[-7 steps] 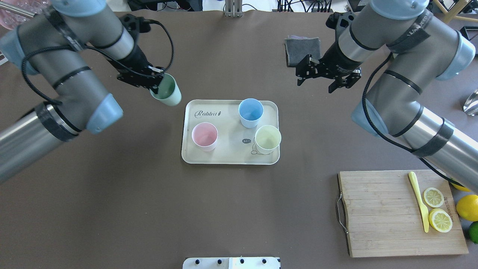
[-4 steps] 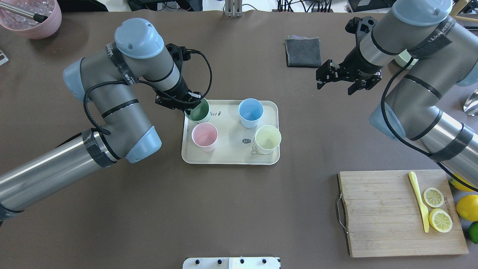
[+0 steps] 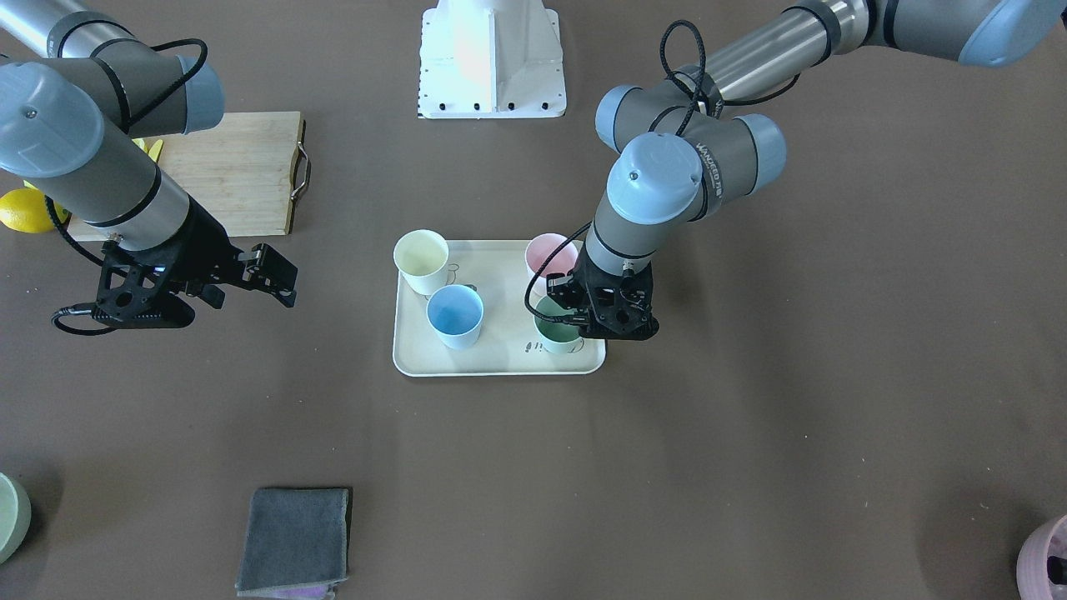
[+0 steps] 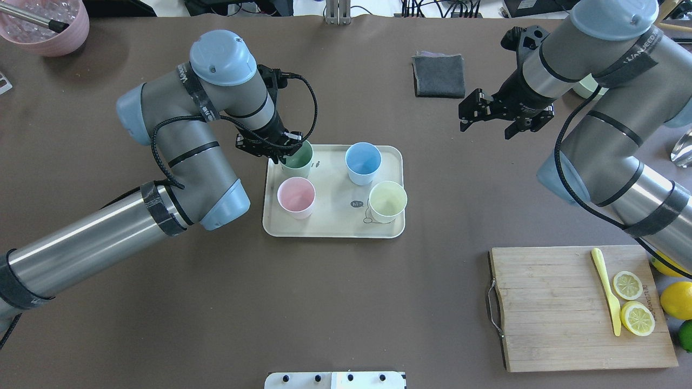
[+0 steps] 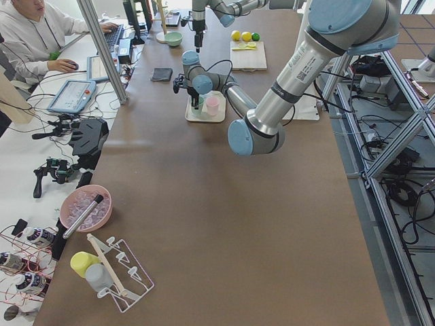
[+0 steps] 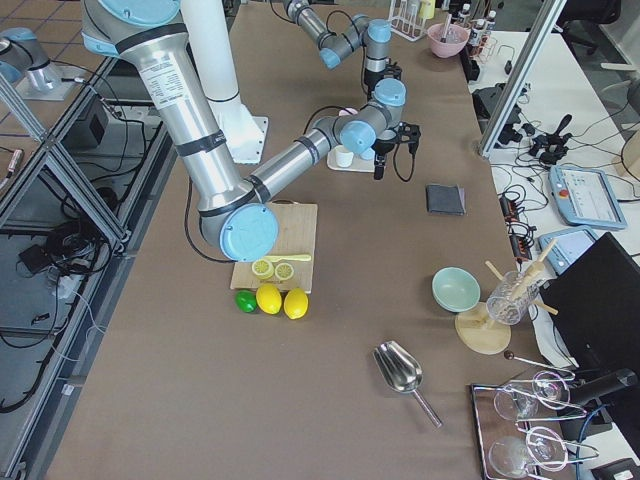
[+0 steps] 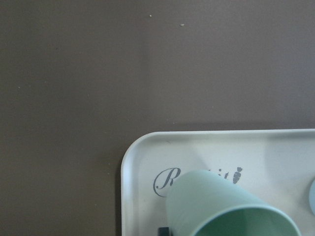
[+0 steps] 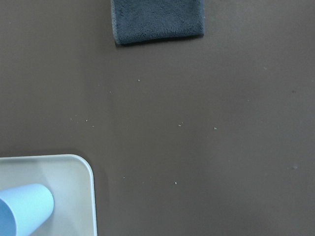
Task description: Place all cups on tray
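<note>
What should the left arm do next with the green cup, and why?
Probably lower it straight down. The left gripper grips the mint green cup over a free corner of the tray, and I can't tell whether its base touches yet.

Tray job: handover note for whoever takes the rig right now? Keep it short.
Left gripper: shut on the rim of the mint green cup, holding it over the far-left corner of the tray, above the Rabbit script. Cannot tell if its base touches.
Right gripper: open, empty, over bare table off the tray, near the grey cloth.
Done: pink cup, blue cup and yellow cup stand upright on the tray.
Left: seat the mint green cup, release, withdraw.
</note>
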